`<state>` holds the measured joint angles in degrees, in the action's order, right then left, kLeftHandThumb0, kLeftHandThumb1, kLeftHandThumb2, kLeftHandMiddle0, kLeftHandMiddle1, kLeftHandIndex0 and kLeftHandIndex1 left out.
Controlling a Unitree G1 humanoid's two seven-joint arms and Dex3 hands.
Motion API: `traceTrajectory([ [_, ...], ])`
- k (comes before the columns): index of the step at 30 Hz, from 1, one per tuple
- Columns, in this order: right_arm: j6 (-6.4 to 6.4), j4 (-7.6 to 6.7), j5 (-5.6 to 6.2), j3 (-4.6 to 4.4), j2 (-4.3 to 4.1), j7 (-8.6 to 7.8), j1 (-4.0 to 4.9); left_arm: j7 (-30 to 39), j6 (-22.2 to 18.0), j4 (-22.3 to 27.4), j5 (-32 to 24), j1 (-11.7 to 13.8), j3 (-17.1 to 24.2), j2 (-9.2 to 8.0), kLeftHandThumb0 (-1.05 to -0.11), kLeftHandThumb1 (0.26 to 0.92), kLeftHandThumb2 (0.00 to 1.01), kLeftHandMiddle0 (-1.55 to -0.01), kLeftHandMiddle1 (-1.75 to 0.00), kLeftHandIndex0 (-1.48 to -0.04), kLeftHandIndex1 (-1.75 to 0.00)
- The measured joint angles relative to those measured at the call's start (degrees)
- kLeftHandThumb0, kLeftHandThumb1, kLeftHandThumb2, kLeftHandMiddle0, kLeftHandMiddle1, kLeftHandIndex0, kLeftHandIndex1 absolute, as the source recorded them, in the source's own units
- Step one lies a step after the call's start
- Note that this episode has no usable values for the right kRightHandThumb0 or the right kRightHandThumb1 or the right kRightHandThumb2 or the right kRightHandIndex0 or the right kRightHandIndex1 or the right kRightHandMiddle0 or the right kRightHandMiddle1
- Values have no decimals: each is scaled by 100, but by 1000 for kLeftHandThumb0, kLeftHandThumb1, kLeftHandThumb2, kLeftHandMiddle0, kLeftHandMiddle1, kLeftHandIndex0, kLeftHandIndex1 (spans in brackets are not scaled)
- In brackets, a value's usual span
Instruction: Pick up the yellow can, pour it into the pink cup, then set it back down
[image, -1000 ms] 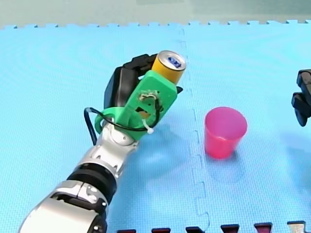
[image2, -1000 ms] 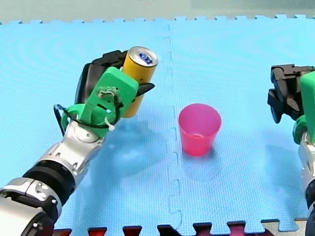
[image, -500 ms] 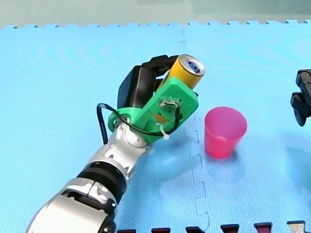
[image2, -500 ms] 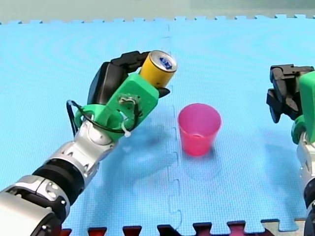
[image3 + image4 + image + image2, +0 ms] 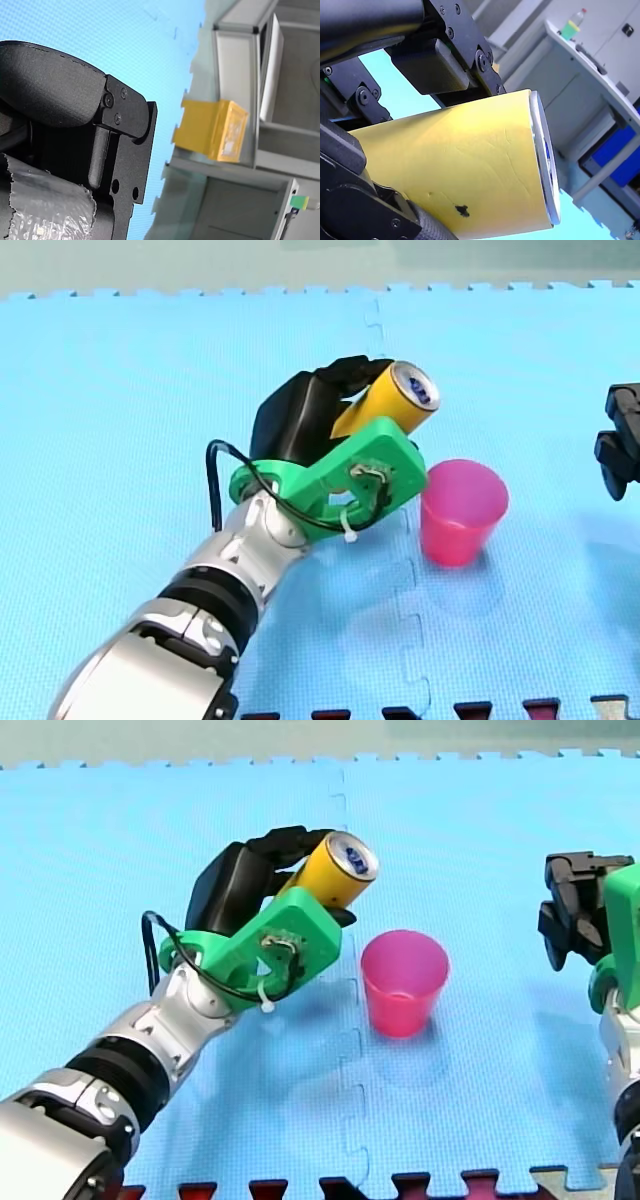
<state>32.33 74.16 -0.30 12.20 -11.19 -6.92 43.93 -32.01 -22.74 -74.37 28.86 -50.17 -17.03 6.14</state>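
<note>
The left hand (image 5: pixel 240 885) is closed round the yellow can (image 5: pixel 335 875). Its black fingers (image 5: pixel 445 65) wrap one side of the barrel and the thumb presses the opposite side, as the second wrist view shows close up. The hold sits on the lower and middle part of the wall, so the top rim and lid end stick out free beyond the fingers.

That looks like the right place to hold it. A drinks can is probably thin metal, stiff along its length but easy to dent. It is also smooth enough to slide, so a broad wrap round the barrel suits it better than a pinch near the rim. Whether it is full or light I cannot tell, nor whether the lid is opened.

The hand is raised off the blue foam mat (image 5: pixel 480 810) and rolled at the wrist. The can is carried in the air, leaning well over with its lid end aimed away from the forearm. A green bracket (image 5: pixel 280 935) sits on the wrist just behind the palm.

Just beyond and below the can's lid end stands the pink cup (image 5: pixel 403 985), upright on the mat. The pouring tilt seems under way but not deep enough.

Well past the cup on its far side is the right hand (image 5: pixel 572 910), and it is open, though I cannot tell how far.
</note>
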Motion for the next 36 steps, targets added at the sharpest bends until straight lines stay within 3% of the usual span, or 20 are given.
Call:
traceTrajectory([
  [6,-12,0,-9,-8,11,36,4,-336,60,-15,418,-12,-373,-103,-436,775,5,-1384,-24,-1119,-1],
  [23,21,-9,-49,-95,92,187,18,-681,-27,-25,868,-58,-868,-247,-443,808,5,-1448,-47,-1117,-6],
  [36,40,-8,-37,-90,133,223,56,-661,-121,-40,789,-109,-851,-254,-445,819,2,-1454,-60,-1118,-1],
])
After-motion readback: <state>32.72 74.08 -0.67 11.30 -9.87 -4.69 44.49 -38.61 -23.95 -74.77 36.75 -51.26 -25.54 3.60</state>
